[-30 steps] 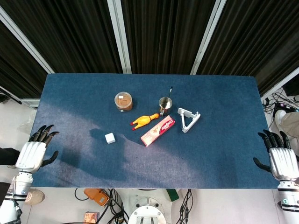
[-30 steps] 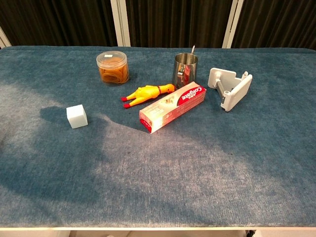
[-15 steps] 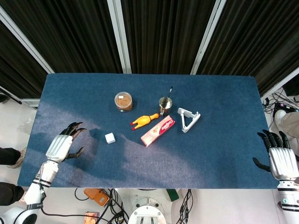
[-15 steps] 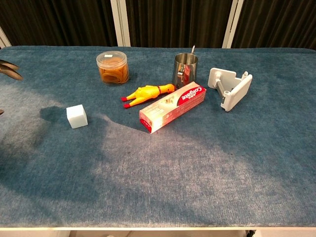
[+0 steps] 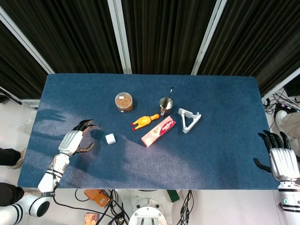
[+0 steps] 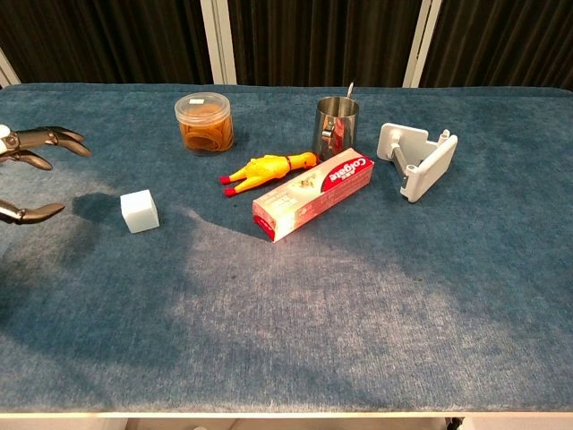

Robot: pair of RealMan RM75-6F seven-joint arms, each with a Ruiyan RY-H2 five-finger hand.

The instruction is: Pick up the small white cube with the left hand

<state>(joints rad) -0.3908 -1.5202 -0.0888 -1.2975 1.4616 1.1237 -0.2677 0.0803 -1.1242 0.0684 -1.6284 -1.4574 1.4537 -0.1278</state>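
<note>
Nearest, at the bench's near right corner: right hand, parked off the edge with fingers apart, holding nothing, well apart from every object, presumably kept out of the way since the task calls for the other arm.

On the near left: left hand over the blue cloth, fingers spread with thumb set opposite them, empty, palm gap facing right toward the small white cube. Looks shaped for a pinch across the cube's sides; not yet touching, only near. In the chest view only the dark fingertips showing at the left edge, the cube sitting to their right, flat on the cloth and free on all sides. Judged stage: approach, grasp not begun.

Further right and a little farther: red-and-white toothpaste box lying diagonally, yellow rubber chicken just beyond its left end, both well clear of the cube and no hindrance to the reach.

Farther again: white folding stand on the right, steel cup with a spoon handle sticking up, clear jar of brown contents to the left.
</note>
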